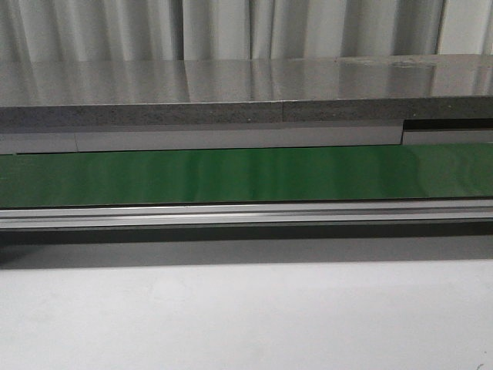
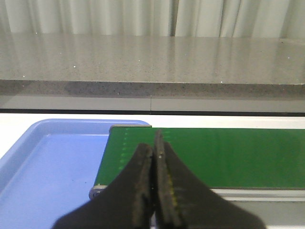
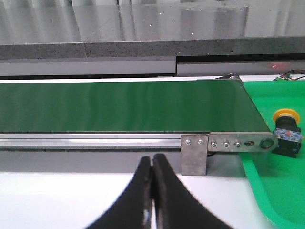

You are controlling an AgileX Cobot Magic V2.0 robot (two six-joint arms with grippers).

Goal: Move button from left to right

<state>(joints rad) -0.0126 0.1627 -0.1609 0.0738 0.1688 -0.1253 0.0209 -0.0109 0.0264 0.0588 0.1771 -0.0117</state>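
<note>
The button (image 3: 286, 130) stands upright in the green tray (image 3: 267, 191) at the right end of the belt (image 3: 124, 105), its yellow cap up and black body below. Both the left gripper (image 2: 153, 157) and the right gripper (image 3: 152, 164) are closed, holding nothing.

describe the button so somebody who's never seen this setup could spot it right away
Follow the green conveyor belt to its end by the green tray. The button sits in that tray beside the belt's metal end bracket: a black block with a round yellow cap, the only loose item there.
</note>
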